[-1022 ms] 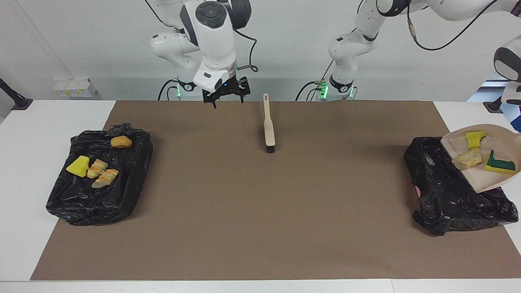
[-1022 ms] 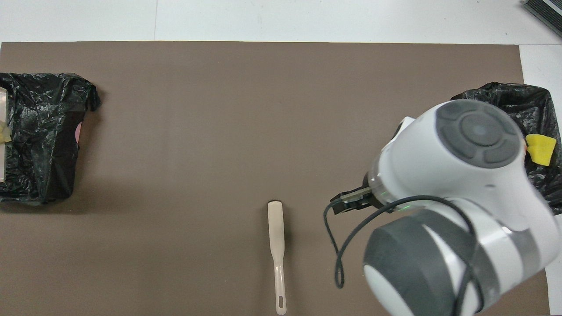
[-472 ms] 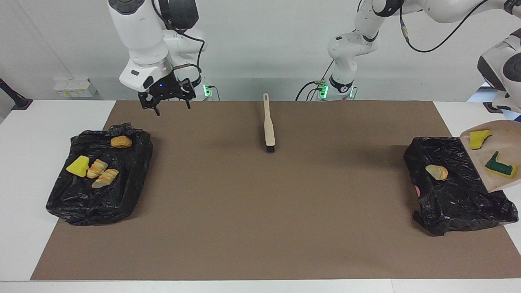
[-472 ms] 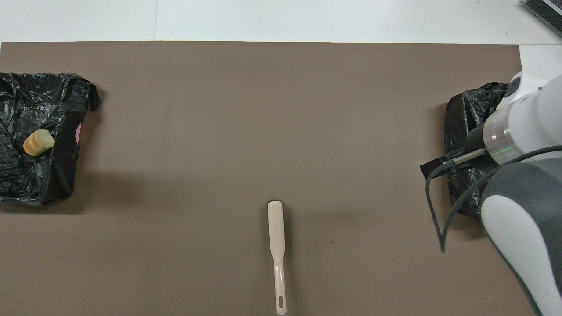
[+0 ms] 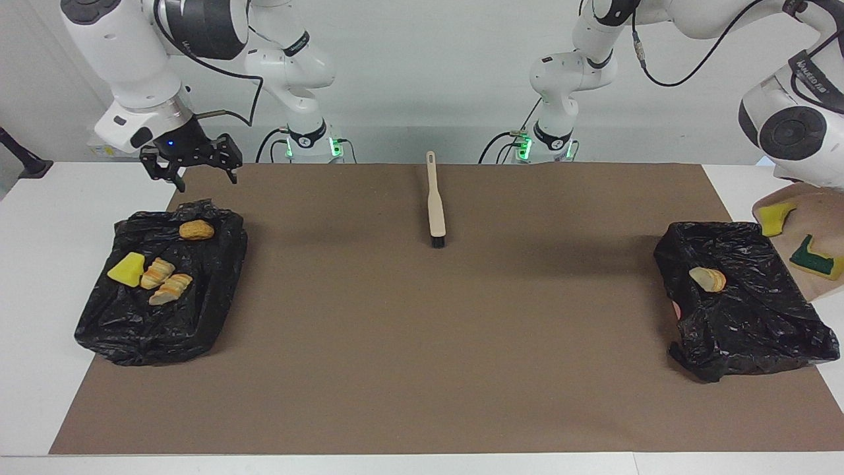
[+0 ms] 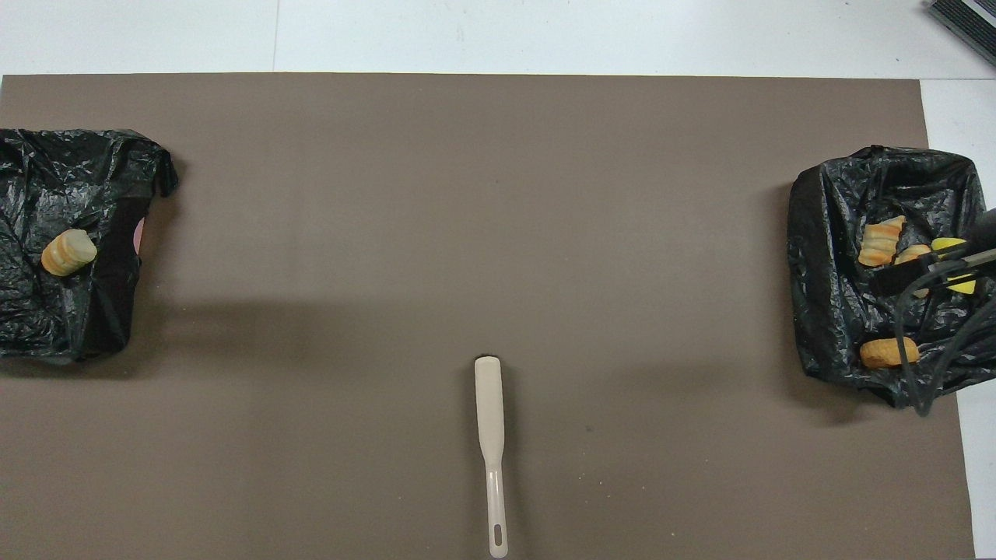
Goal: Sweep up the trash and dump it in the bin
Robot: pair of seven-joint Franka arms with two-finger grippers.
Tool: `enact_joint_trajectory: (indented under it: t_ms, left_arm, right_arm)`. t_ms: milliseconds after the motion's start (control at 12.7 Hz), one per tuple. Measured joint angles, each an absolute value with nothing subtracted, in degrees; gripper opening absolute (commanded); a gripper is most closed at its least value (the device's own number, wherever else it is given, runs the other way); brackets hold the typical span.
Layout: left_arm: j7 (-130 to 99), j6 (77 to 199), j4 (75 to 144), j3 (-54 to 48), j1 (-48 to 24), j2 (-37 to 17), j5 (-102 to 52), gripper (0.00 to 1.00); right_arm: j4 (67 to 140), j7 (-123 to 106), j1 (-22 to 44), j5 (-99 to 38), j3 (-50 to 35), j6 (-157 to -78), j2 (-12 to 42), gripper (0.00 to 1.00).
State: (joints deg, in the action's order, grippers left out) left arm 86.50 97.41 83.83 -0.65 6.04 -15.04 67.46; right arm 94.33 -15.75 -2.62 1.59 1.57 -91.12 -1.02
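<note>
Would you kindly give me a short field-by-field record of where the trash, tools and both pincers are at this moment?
Left pincer: out of view; arm holds the dustpan above the table edge beside the bag at its end
Dustpan load: yellow sponge, green-and-yellow sponge
That bag: one bread chunk
Right pincer: open, empty, above the other bag
Other bag: four scraps
Brush: on the mat, untouched

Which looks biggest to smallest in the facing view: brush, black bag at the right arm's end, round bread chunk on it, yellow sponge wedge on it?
1. black bag, by far.
2. brush, long but thin.
3. yellow sponge wedge.
4. round bread chunk; close to the wedge, so that order is unsure.
</note>
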Motion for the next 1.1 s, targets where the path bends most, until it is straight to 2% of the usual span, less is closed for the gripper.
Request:
enact_joint_trajectory:
  t_ms: [472,865,1100]
  left_arm:
    - [74.78,96.49,92.46,-0.73,1.74,-12.81,75.06,0.0]
    - [74.11,96.34,93.03,-0.39,1.76,-11.82,75.53,0.0]
    - [67.79,96.33,97.0,-0.71,0.75,-11.96,77.36,0.0]
  right_arm:
    - [90.11,-0.72,-1.13,1.34,-0.06,-87.77,-1.05,1.0]
    - [90.1,-0.54,-1.14,1.28,-0.21,-87.76,-1.05,1.0]
    - [90.1,-0.54,-1.15,1.28,-0.2,-87.76,-1.05,1.0]
